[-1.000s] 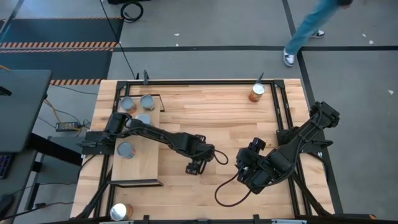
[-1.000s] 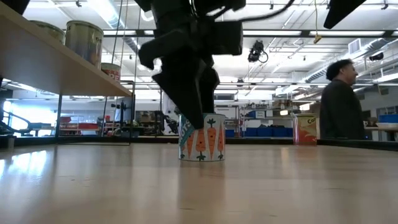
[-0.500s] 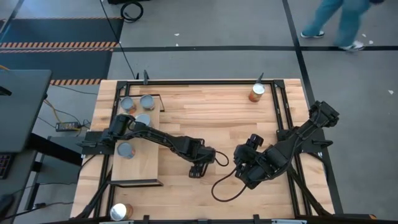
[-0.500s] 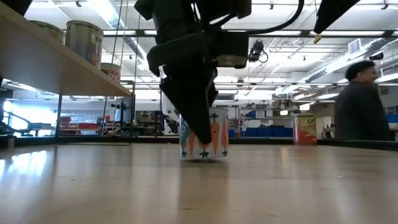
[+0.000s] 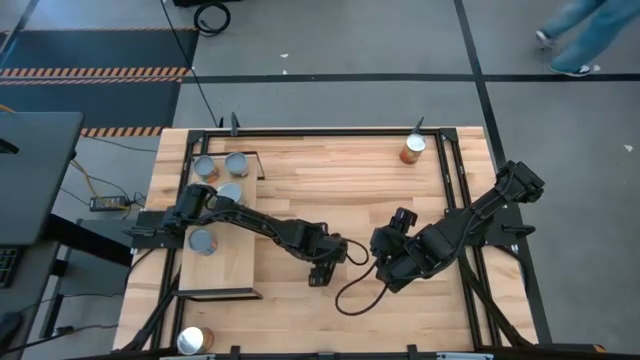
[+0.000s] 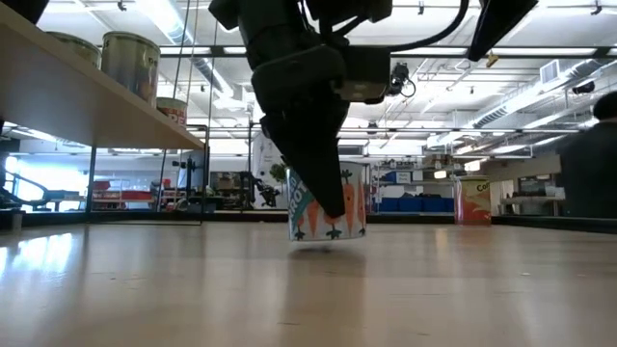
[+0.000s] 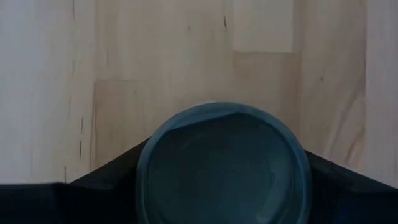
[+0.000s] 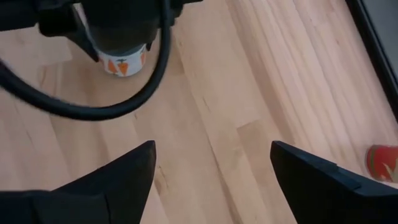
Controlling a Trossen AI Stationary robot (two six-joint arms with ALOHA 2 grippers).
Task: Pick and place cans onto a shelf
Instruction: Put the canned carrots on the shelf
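Currently, the left gripper (image 5: pixel 319 274) sits over the middle of the table (image 5: pixel 340 180), towards its near edge, with its fingers (image 6: pixel 323 183) closed on a carrot-printed can (image 6: pixel 328 204). In the low view this can hangs tilted, its base just clear of the tabletop. The left wrist view shows the can's bluish-grey round top (image 7: pixel 221 165) seated between the 2 dark fingers, with bare wood beyond it.

The right gripper (image 5: pixel 383 262) hovers just beside the held can, on the side away from the shelf (image 5: pixel 222 250). Its jaws stand wide and hold nothing, as the right wrist view shows bare wood between the 2 fingers (image 8: pixel 121 177). The right arm's black cable (image 5: pixel 355 296) loops in the air above the table beside the held can.

The shelf lies near the table's left edge, well apart from the held can. 4 cans rest on it: 1 (image 5: pixel 202 240) near its middle and 3 (image 5: pixel 222 170) clustered at its far end. 1 further can (image 5: pixel 193 341) stands off the shelf at its near end, close to the table's near edge. 1 orange-labelled can (image 5: pixel 412 150) stands near the table's far edge, well apart from the shelf. A person's legs (image 5: pixel 580 30) show on the floor beyond the table.
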